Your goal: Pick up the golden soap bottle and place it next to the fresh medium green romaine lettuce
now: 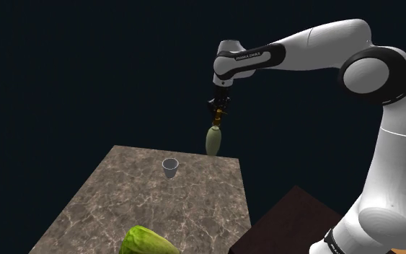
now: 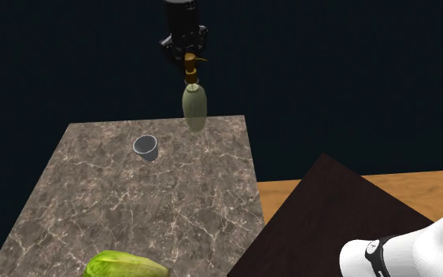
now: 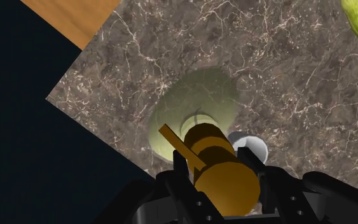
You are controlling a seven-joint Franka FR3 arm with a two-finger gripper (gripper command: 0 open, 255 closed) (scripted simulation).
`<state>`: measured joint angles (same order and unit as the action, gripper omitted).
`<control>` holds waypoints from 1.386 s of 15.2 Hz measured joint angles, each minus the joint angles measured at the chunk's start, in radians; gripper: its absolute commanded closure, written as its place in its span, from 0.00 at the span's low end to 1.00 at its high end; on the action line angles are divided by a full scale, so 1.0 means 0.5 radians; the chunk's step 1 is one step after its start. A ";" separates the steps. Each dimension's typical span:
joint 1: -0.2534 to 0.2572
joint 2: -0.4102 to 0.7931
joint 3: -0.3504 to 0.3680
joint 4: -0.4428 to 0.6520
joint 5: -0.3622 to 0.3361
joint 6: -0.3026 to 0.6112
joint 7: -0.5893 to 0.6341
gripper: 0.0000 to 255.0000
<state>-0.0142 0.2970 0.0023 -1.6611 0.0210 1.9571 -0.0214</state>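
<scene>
The gripper (image 1: 219, 105) is clenching the golden pump head (image 3: 219, 167) of the soap bottle (image 1: 213, 141). Its two black fingers (image 3: 180, 167) are pressing in from either side of the cap, and the spout is poking out between them. Gripping at the pump makes sense: it is the narrowest part, and the pale green, rounded body is hanging straight below it like a plumb weight, so the bottle is staying upright as it is carried.

The bottle is hanging over the far edge of the marble table (image 1: 100, 209), towards the shoulder view's right corner. It appears to be clear of the surface, though the gap under its base is hard to judge. A small grey cup (image 1: 169, 167) is standing just beside it, further in on the table. The romaine lettuce (image 1: 147, 242) is lying well apart from the bottle, at the table's near edge. The carry is therefore likely going to have to run across most of the table, and the cup is sitting close to that path.

The white arm (image 1: 324, 43) is rising from the dark stand (image 1: 288, 224) and reaching out nearly level over the table. Its wrist is turning down so that the gripper is pointing straight at the surface.
</scene>
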 measured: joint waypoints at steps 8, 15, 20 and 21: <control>0.002 -0.023 0.001 0.178 -0.002 -0.200 0.008 1.00; 0.001 -0.039 0.001 0.350 -0.002 -0.388 0.010 1.00; 0.001 -0.028 0.001 0.496 -0.003 -0.524 0.012 1.00; 0.000 -0.025 0.000 0.531 -0.003 -0.556 0.012 1.00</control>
<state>-0.0141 0.2846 0.0023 -1.3953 0.0197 1.6791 -0.0154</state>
